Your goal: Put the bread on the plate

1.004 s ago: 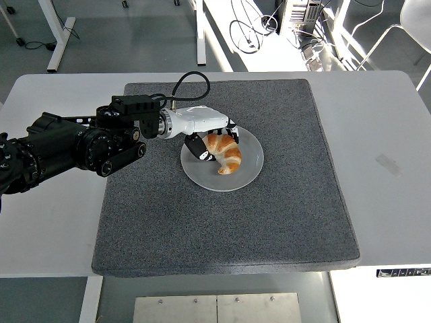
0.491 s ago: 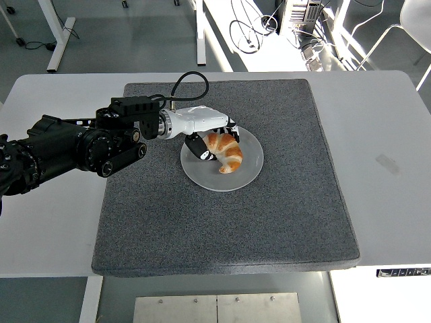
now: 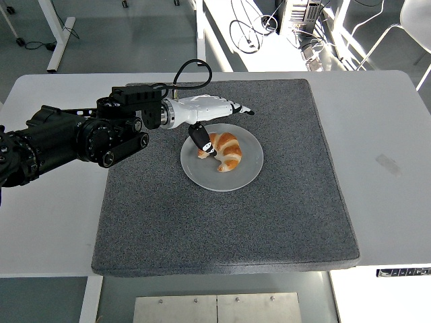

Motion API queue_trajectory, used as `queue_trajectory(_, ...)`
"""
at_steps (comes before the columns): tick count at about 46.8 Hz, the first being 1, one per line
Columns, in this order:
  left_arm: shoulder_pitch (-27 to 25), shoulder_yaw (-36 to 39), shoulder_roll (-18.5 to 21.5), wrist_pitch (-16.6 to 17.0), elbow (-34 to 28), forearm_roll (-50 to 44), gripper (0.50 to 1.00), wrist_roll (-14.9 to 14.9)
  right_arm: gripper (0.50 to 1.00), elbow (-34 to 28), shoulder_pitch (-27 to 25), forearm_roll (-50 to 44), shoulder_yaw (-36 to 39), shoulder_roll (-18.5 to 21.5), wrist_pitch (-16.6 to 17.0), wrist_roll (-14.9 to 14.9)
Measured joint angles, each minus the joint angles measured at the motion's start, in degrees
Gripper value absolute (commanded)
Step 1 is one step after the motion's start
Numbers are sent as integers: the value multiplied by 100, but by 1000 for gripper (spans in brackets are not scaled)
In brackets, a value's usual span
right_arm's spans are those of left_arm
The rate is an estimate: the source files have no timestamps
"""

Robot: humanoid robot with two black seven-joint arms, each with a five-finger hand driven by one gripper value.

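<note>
Croissant (image 3: 224, 150) sits on the plate (image 3: 246, 176), left hand (image 3: 205, 114) just above it, fingers (image 3: 239, 108) spread, gripping nothing.

A golden croissant (image 3: 223, 151) lies curved on the round grey plate (image 3: 244, 173).

You have open room across the grey mat (image 3: 269, 222) right of and in front of the plate (image 3: 246, 171). From the left, the left hand (image 3: 209, 118) and its arm block the way, its thumb hanging beside the croissant (image 3: 224, 149).
</note>
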Motion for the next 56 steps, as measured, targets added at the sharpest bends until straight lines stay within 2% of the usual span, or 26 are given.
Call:
queue_trajectory(12, -697, -165, 0, -15, 8, -954, 984, -20, 1000, 0, 0, 0, 0, 0, 0, 0)
queue_trajectory(19, -731, -610, 0, 33, 146, -1560, 984, -35, 1000, 0, 0, 0, 0, 0, 0, 0)
queue_trajectory(31, -613, -997, 0, -4, 882, -2236, 984, 45, 1000, 0, 0, 0, 0, 0, 0, 1)
queue_trajectory(35, -613, -1177, 0, -39, 1050, -2801, 984, 322, 1000, -1, 0, 0, 0, 0, 0, 0)
queue_trajectory(41, -601, -1442, 0, -98, 1124, -3709, 986, 1181, 1000, -1, 0, 0, 0, 0, 0, 0)
queue_trajectory(43, -575, -1544, -1, -101, 1146, -3891, 986, 1350, 1000, -1, 1, 0, 0, 0, 0, 0)
queue_trajectory(53, -298, -2516, 0, -171, 1276, -4437, 987, 2051, 1000, -1, 1, 0, 0, 0, 0, 0)
queue_trajectory(56, -188, -2831, 11, -183, 1277, -4474, 987, 2150, 1000, -1, 0, 0, 0, 0, 0, 0)
